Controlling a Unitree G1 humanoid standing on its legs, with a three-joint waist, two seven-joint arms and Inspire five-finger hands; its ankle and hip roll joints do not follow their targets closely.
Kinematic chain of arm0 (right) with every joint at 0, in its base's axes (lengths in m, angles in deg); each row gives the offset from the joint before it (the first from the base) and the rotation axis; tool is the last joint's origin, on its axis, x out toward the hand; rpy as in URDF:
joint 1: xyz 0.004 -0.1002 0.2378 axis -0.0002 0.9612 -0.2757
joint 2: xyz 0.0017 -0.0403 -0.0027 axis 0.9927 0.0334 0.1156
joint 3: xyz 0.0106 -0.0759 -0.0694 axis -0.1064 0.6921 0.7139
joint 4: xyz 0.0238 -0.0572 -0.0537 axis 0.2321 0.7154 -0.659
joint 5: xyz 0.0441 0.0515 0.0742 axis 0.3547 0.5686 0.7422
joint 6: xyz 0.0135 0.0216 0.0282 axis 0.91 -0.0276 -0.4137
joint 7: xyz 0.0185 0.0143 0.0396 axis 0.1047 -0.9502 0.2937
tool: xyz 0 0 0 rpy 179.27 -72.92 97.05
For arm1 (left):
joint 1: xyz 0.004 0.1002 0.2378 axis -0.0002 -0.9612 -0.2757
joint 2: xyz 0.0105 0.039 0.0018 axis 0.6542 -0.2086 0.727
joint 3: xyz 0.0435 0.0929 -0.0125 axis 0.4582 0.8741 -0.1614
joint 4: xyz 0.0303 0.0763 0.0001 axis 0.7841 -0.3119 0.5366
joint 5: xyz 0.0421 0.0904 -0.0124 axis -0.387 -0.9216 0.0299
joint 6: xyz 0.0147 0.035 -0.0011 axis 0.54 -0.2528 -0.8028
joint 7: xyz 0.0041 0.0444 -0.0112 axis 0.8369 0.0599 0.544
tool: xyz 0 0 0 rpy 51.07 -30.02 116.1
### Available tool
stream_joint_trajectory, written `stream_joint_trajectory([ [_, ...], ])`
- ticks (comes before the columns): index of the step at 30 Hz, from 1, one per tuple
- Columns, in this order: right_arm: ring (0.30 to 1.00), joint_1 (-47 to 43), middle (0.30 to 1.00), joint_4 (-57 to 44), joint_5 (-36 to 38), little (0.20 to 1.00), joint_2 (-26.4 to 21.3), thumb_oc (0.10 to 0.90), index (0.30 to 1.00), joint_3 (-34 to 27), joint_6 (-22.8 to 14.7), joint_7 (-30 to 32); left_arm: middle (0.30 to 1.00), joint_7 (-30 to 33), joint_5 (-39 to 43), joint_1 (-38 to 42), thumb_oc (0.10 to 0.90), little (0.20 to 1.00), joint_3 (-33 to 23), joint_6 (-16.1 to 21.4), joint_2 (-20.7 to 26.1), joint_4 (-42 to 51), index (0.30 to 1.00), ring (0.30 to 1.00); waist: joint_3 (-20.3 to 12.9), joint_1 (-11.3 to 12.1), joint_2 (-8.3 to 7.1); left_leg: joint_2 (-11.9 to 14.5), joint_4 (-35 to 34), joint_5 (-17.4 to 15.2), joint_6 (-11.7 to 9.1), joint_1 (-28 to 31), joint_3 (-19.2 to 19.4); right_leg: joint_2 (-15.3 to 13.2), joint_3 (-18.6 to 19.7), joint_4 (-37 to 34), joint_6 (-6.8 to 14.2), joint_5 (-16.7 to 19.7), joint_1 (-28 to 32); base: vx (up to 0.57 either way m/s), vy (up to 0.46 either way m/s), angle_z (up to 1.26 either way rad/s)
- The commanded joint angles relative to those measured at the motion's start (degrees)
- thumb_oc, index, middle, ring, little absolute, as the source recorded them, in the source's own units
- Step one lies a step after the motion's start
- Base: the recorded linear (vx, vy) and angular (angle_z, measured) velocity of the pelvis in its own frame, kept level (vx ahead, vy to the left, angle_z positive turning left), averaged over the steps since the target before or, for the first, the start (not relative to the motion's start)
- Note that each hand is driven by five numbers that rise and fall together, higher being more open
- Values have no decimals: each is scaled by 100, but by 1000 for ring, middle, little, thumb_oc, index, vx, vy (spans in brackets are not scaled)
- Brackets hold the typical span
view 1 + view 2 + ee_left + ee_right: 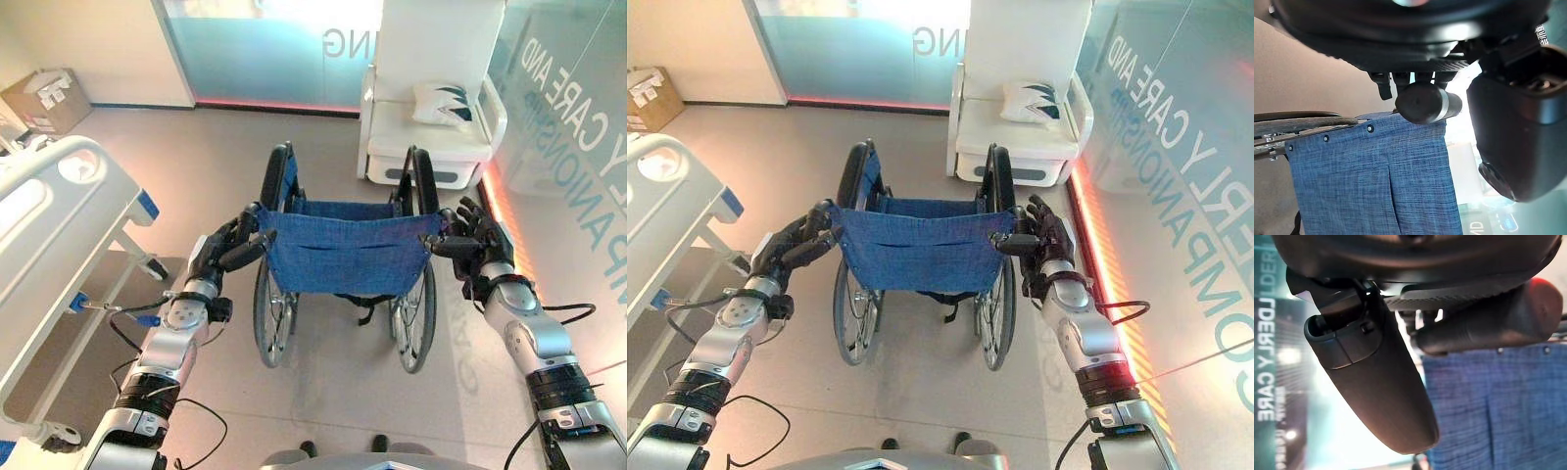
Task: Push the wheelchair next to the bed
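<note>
Left hand (223, 250) curls round the wheelchair's (343, 257) left push handle (1426, 103); right hand (477, 235) is open beside the right push handle (1484, 325). The chair stands on open floor (196, 157), blue backrest (343, 250) facing the robot. The bed (59, 225) lies off to the left, well apart, with bare floor between. Beyond, a white armchair (431, 117) sits just past the front wheels, beside the glass wall (578, 127).
</note>
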Motion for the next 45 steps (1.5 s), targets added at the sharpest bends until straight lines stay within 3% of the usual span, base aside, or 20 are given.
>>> stream_joint_trajectory([
  [1, 900, -408, 900, 249, 360, 900, 116, 800, 900, 363, -74, -219, 900, -22, -60, 926, 800, 900, 147, 486, 166, 201, 900, 900, -330, 134, -1, -220, 22, -203, -25, -133, 224, 3, -195, 260, 127, -8, -167, 0, 0, 0],
  [19, 900, -565, 900, 601, 325, 900, 152, 800, 900, 452, 258, -179, 900, -51, -32, 1008, 800, 900, 204, 528, 151, 139, 900, 900, -274, 185, 17, -225, 22, -185, -40, -125, 169, 7, -217, 279, 122, -17, -146, 1, 1, 2],
  [25, 900, -588, 900, 340, -206, 900, 75, 800, 900, 442, -181, -186, 900, -68, -35, 921, 800, 900, 175, 489, 141, 235, 900, 900, -262, 184, 16, -227, 22, -191, -41, -120, 141, 12, -216, 285, 130, -22, -143, 0, 0, 0],
  [29, 900, -547, 900, 96, -497, 900, 44, 800, 900, 385, -282, -189, 900, -22, -40, 863, 800, 900, 149, 484, 114, 277, 900, 900, -252, 157, 25, -227, 22, -191, -35, -134, 142, 14, -183, 297, 134, -25, -171, 0, 0, 0],
  [45, 900, 96, 900, -651, -839, 900, -295, 800, 900, 391, 213, -1762, 900, -1, -92, 580, 800, 900, -115, 444, 125, 504, 900, 900, -205, 25, 15, -206, 22, -159, -42, -167, 230, 20, -119, 322, 163, -32, -238, 0, 0, 0],
])
